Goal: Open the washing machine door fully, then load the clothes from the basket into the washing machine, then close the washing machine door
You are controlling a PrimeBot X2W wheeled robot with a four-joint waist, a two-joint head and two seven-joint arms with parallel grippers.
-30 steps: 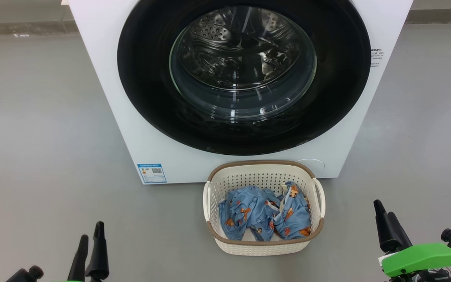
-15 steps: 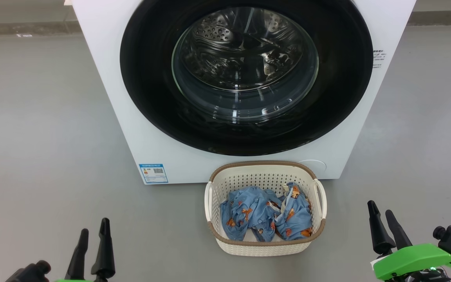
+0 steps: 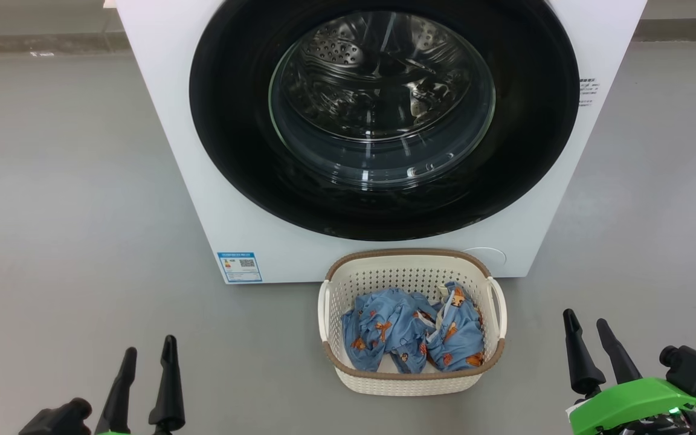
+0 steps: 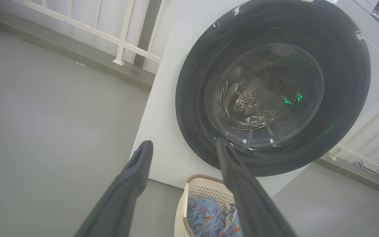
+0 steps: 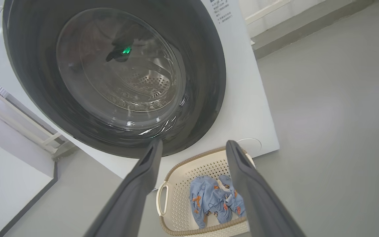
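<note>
While the washing machine door (image 3: 384, 115) sits shut and flush against the white front of the washing machine (image 3: 167, 121), both pincers hang low and well short of it, with their fingers spread apart and nothing between them. The left gripper (image 3: 150, 345) is out over bare grey floor (image 3: 70, 211) on the robot's left. The right gripper (image 3: 583, 318) is on the right, just beyond the basket (image 3: 411, 252). The door lies ahead of and above both, so the coming reach has to go forward and up.

The door is round and has no long axis to line up with. I see no handle or recess on its black ring, so I cannot tell which edge swings free. The right gripper looks slightly further forward and roughly in line with the door's right edge, and the left gripper stands a little outside the left edge.

The basket stands at the foot of the machine under the door's lowest arc, its long side running left to right, with the clothes (image 3: 411, 329) heaped inside. Whether the swinging door would clear its brown rim cannot be judged. The floor to either side is open, which leaves room to approach from the side.
</note>
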